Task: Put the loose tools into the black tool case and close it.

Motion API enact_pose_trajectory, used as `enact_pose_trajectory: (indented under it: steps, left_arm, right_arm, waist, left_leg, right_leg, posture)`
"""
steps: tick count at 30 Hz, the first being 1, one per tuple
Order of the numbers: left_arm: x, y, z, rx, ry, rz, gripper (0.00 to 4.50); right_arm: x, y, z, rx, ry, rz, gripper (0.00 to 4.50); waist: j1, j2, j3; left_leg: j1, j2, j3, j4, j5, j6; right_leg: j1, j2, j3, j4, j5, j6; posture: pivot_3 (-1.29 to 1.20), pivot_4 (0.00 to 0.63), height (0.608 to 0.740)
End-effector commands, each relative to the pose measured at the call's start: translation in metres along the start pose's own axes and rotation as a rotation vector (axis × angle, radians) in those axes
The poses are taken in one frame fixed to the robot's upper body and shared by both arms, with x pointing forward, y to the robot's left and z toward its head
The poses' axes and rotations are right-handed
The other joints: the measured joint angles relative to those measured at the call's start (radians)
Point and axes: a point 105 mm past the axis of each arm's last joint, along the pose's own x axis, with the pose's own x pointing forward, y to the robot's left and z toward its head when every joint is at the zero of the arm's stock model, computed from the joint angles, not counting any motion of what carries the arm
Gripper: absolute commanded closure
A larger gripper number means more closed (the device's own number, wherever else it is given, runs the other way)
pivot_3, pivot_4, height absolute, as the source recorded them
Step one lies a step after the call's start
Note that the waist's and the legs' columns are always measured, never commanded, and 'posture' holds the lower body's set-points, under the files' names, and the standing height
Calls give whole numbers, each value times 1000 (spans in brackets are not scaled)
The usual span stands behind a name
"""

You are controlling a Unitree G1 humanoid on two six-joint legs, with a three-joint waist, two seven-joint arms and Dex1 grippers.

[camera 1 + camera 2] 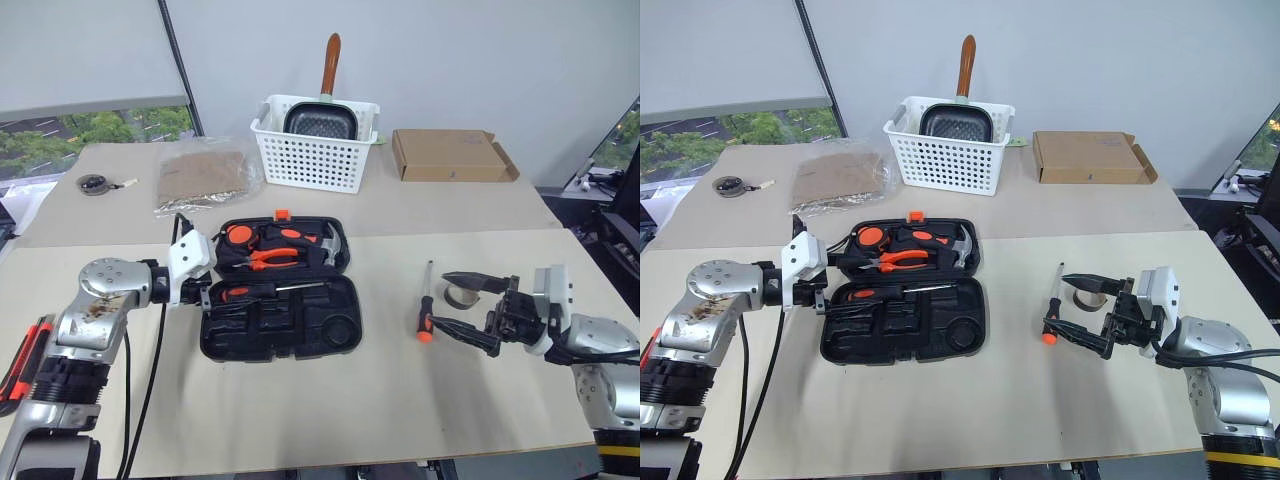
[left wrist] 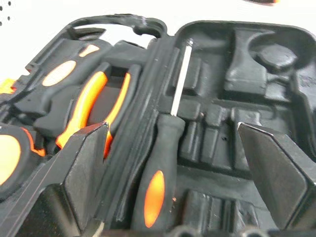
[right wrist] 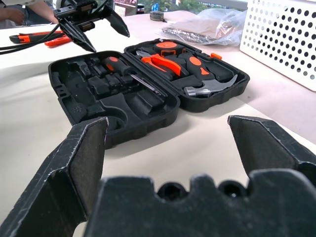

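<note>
The black tool case lies open mid-table, its lid half holding orange-handled pliers and a hammer. One orange-and-black screwdriver rests in a recess of the near half. My left gripper hovers open at the case's left edge, just above that screwdriver's handle, holding nothing. Another screwdriver lies loose on the table to the right, with the grey tape roll beside it. My right gripper is open and empty right next to both. A red-and-black utility knife lies at the far left, partly hidden by my left arm.
A white slotted basket holding a pan stands at the back. Right of it is a cardboard box; left of it are a plastic bag and a small round object. A black cable hangs along my left arm.
</note>
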Motion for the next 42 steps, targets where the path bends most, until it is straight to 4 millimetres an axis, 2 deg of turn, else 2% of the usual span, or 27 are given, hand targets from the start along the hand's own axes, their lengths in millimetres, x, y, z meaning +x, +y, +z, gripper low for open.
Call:
enact_pose_trajectory:
  steps: [1, 10, 18, 23, 24, 25, 28, 35, 38, 42]
  left_arm:
    - [-1, -3, 12, 5, -34, 49, 28]
    - [12, -10, 1, -72, -40, 187, 28]
    - [15, -9, 7, -268, -142, 359, 28]
    - [16, -9, 0, -337, -128, 442, 28]
    - [19, -10, -2, -343, -117, 443, 528]
    - [21, -11, -4, -340, -102, 446, 721]
    - [27, -19, -10, -334, -63, 422, 1898]
    - [26, -19, -19, -326, -1, 455, 4423]
    - [26, -14, -20, -345, 8, 479, 4423]
    - [31, -18, -28, -347, 67, 450, 4423]
  right_arm:
    - [-1, 1, 12, -52, -34, -3, 0]
    - [-1, 3, 11, -45, -36, -12, 0]
    - [-4, 4, 11, -47, -34, -23, 0]
    - [-1, 2, 12, -52, -37, -22, 0]
    - [0, 2, 12, -53, -39, -20, 0]
    - [1, 2, 12, -54, -40, -19, 0]
    - [3, 2, 11, -56, -44, -18, 0]
    - [0, 5, 9, -55, -47, -27, 0]
    - [-1, 7, 8, -53, -50, -35, 0]
    - [-2, 10, 7, -50, -50, -43, 0]
  waist:
    - [0, 0, 0]
    - [1, 0, 0]
    - [1, 0, 0]
    - [1, 0, 0]
    - [1, 0, 0]
    - [1, 0, 0]
    - [1, 0, 0]
    - [1, 0, 0]
    - [4, 0, 0]
    - [5, 0, 0]
  left_leg:
    - [0, 0, 0, 0, 0, 0]
    - [1, 0, 0, 0, 0, 0]
    - [1, 0, 0, -1, 0, 0]
    - [1, 0, 0, 0, 0, 0]
    - [2, 0, 0, 0, 1, -1]
    - [2, 0, 0, 0, 1, -1]
    - [3, 0, 0, 0, 1, -1]
    - [1, 0, 0, -1, 1, -1]
    - [1, 0, 0, -1, 1, -1]
    - [2, -1, 0, 0, 1, -1]
  right_leg:
    - [0, 0, 0, 0, 0, 0]
    - [1, 0, 0, 0, 0, 0]
    - [1, 0, 0, -1, 0, 0]
    - [2, 0, 1, 0, 0, 1]
    - [2, 0, 1, 0, 1, 1]
    - [2, 0, 1, 1, 1, 1]
    - [2, 0, 1, 1, 1, 0]
    - [1, 0, 1, 0, 1, 0]
    - [1, 0, 1, 0, 1, 0]
    - [2, -1, 1, 0, 1, 0]
  posture:
    - [0, 150, 700]
    - [0, 150, 700]
    - [0, 150, 700]
    - [0, 150, 700]
    - [0, 150, 700]
    - [0, 150, 700]
    - [0, 150, 700]
    - [0, 150, 700]
    - [0, 150, 700]
    - [0, 150, 700]
